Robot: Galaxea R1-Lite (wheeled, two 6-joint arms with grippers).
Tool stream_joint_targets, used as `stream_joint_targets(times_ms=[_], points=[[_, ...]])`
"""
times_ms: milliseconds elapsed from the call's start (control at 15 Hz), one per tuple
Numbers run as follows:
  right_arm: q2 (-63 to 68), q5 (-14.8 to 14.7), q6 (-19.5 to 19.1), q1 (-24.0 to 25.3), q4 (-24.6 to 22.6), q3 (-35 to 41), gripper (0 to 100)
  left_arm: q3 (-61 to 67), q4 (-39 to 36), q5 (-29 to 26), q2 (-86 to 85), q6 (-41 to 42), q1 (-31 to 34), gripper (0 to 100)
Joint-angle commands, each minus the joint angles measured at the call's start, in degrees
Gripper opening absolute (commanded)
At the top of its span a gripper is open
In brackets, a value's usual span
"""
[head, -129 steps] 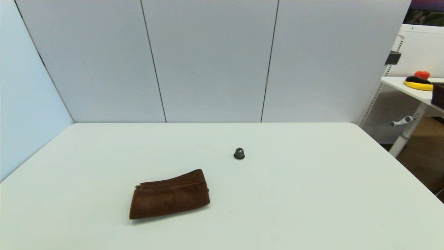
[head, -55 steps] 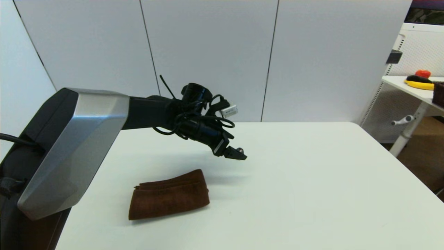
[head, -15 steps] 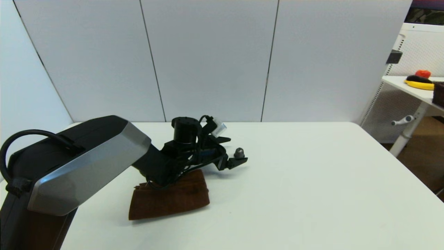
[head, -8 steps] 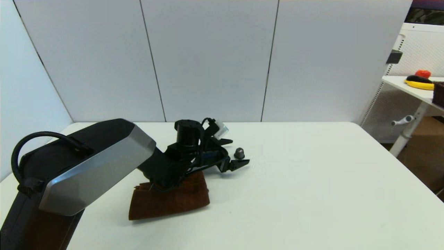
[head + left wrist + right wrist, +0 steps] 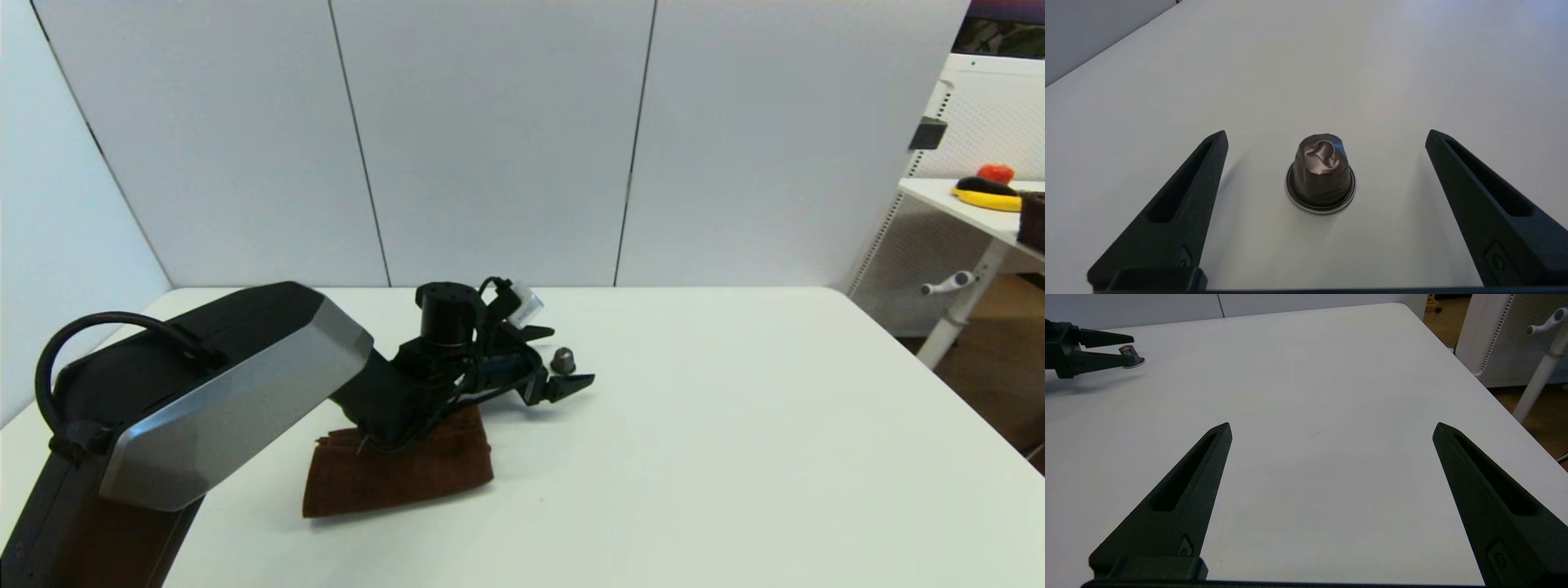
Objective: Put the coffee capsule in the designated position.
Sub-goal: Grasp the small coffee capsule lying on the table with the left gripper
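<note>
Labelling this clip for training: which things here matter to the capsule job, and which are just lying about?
Belongs to the job:
coffee capsule, upright on the white table
left tool, open either side of it

Lying about:
brown towel
right tool, open, idle

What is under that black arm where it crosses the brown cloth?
The brown cloth lies on the white table; the arm covers its far edge, so anything there is hidden. The left tool is open around the coffee capsule.
</note>
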Motion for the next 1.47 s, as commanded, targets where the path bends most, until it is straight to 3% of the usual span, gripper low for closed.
stream_joint_targets(times_ms=[67,1467], points=[[-0.1,0.0,0.0,0.0,0.0,0.0,100,-0.1,-0.4,-0.2,0.3,-0.9,-0.6,100],[-0.1,0.0,0.0,0.0,0.0,0.0,100,-0.1,-0.4,0.2,1.7,-0.1,-0.8,100]])
